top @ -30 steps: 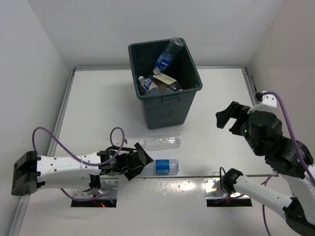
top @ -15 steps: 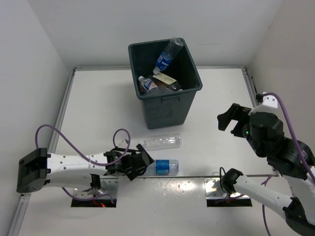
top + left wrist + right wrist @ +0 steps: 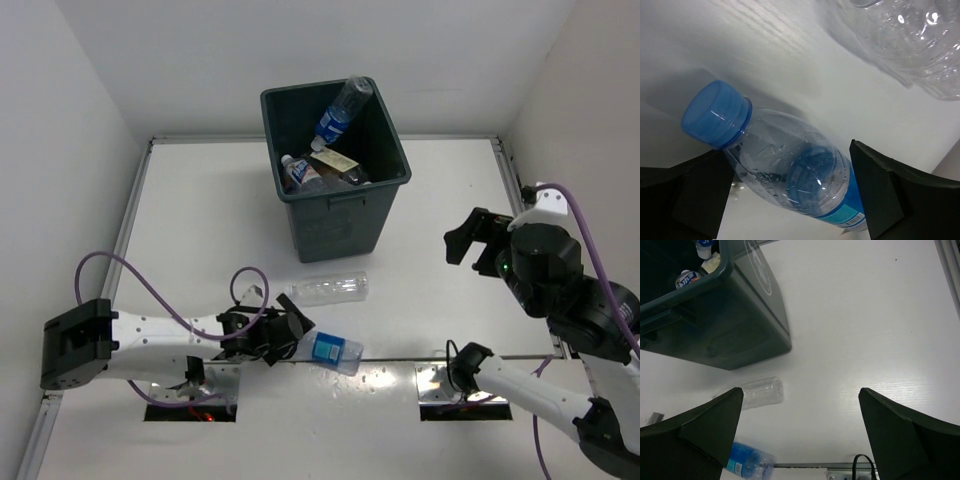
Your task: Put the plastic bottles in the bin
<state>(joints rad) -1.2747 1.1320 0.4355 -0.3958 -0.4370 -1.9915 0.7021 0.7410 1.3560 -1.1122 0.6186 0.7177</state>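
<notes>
One blue-labelled bottle (image 3: 334,351) lies with its cap end between your left claw's open fingers, body pointing right; the bin (image 3: 335,215) stands farther, slightly right, past a clear bottle (image 3: 328,289). Your right claw (image 3: 470,238) hangs open.

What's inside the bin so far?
In the bin, one blue-labelled bottle leans against the far wall, reaching up to the rim. A second bottle lies lower left, beside a tan-labelled item. The bin's floor and anything beneath them is covered.
</notes>
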